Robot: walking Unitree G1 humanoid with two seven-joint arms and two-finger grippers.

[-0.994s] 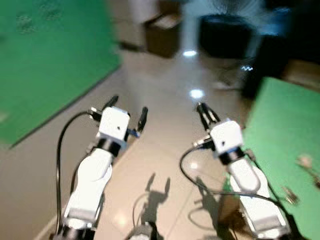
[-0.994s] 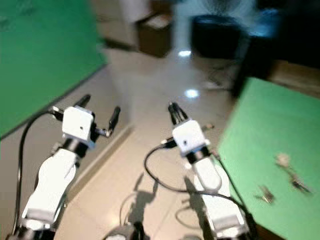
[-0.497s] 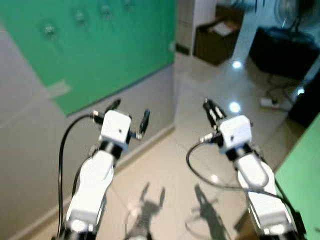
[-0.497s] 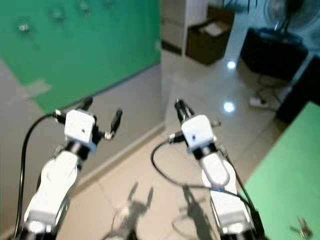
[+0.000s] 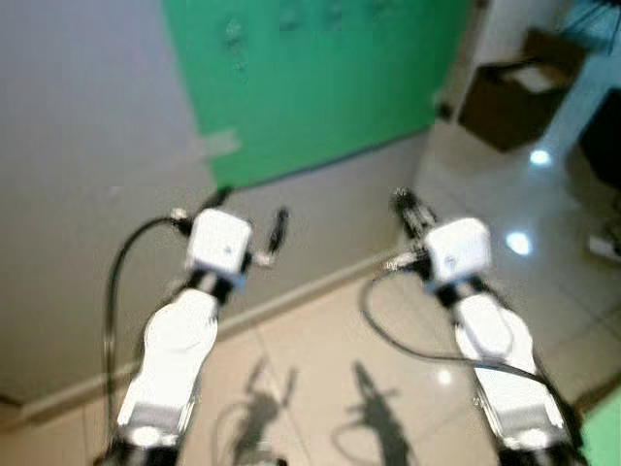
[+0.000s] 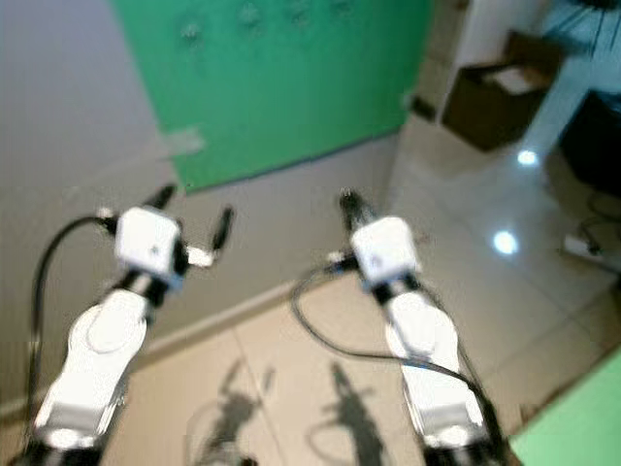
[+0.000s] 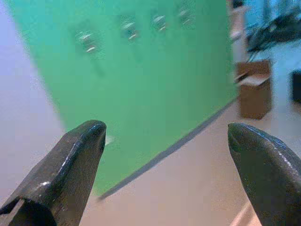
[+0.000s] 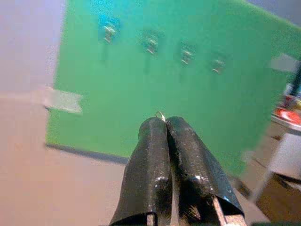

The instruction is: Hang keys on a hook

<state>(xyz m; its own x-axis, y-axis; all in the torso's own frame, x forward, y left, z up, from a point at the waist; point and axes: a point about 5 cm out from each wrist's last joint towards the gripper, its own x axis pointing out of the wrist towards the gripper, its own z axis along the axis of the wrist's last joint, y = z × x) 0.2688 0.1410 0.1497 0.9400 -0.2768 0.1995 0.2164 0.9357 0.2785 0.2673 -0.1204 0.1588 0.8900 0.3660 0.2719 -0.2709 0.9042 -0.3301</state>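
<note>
A green panel (image 5: pixel 320 87) hangs on the grey wall ahead, with a row of several small metal hooks (image 8: pixel 150 42) near its top, all blurred. My right gripper (image 5: pixel 403 204) is held out toward the panel and is shut. In the right wrist view a thin metal key ring (image 8: pixel 161 114) pokes out between its pressed fingertips (image 8: pixel 153 129); the keys themselves are hidden. My left gripper (image 5: pixel 250 214) is raised beside it, open and holding nothing. In the left wrist view its fingers (image 7: pixel 80 150) frame the hooks (image 7: pixel 128 26).
A skirting board (image 5: pixel 320 282) runs along the foot of the wall, with glossy tile floor (image 5: pixel 310 388) below my arms. An open cardboard box (image 5: pixel 519 87) stands on the floor at the right. A green table corner (image 6: pixel 572 427) shows at the lower right.
The camera has swung left: the green table with loose keys has mostly left the picture and the hook panel now stands ahead. Both arms have turned with the camera.
</note>
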